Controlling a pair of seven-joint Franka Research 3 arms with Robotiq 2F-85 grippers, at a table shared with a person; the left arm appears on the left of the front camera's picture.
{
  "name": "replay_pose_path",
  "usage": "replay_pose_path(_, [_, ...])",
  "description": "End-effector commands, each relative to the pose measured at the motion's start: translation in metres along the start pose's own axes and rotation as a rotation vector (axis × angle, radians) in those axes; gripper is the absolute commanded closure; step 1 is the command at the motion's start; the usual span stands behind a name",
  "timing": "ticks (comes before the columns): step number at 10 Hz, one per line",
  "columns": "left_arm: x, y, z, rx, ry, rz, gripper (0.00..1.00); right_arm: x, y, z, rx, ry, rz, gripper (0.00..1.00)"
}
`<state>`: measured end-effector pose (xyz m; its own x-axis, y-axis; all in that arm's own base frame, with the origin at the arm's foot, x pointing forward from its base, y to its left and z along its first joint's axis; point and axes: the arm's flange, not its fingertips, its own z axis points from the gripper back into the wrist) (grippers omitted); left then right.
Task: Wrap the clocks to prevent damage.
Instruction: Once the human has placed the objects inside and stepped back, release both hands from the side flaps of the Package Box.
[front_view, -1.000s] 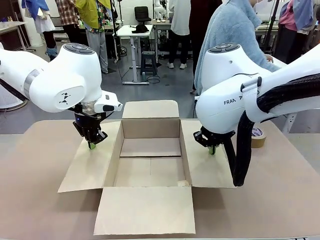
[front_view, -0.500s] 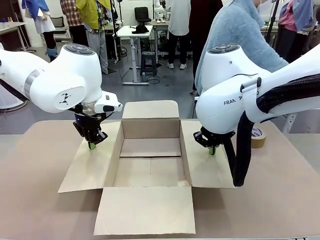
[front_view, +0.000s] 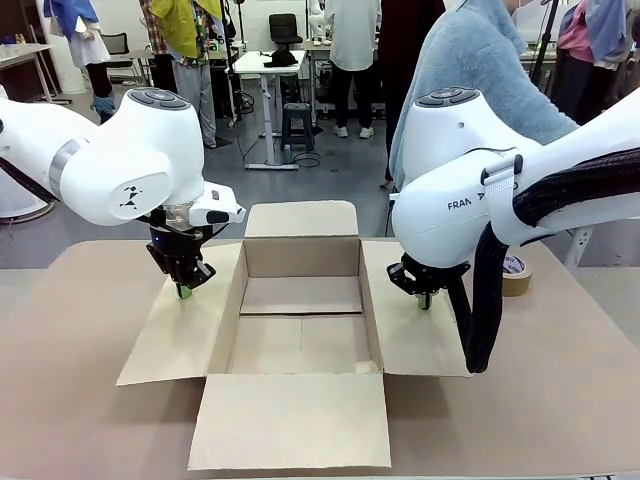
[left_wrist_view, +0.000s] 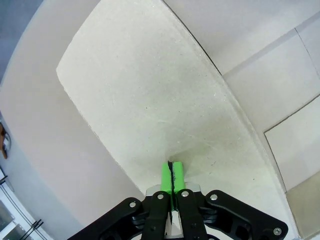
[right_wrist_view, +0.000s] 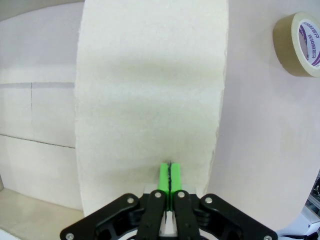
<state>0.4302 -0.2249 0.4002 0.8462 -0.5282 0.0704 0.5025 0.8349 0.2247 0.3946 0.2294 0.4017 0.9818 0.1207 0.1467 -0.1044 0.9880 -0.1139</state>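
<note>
Still unmoved, the left gripper and right gripper stay pinched together over the cardboard box flaps.

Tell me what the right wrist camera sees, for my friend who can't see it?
The right gripper, green pads shut together, points down at a pale cardboard box flap. A brown tape roll lies on the table beside it.

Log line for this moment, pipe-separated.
left pincer: shut, tips at left flap | right pincer: shut, tips at right flap | cardboard box: open | tape roll: right of box
</note>
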Motion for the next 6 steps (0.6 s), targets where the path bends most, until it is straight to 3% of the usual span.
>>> replay_pose_path(1, [-0.0007,0.0001,-0.0001,0.003,0.004,-0.002,1.0,-0.0021,0.0009,-0.0025,-0.002,0.004,-0.002,0.99])
replay_pose_path(6, [-0.0007,0.0001,-0.0001,0.003,0.004,-0.002,1.0,-0.0021,0.0009,-0.0025,-0.002,0.004,-0.002,0.99])
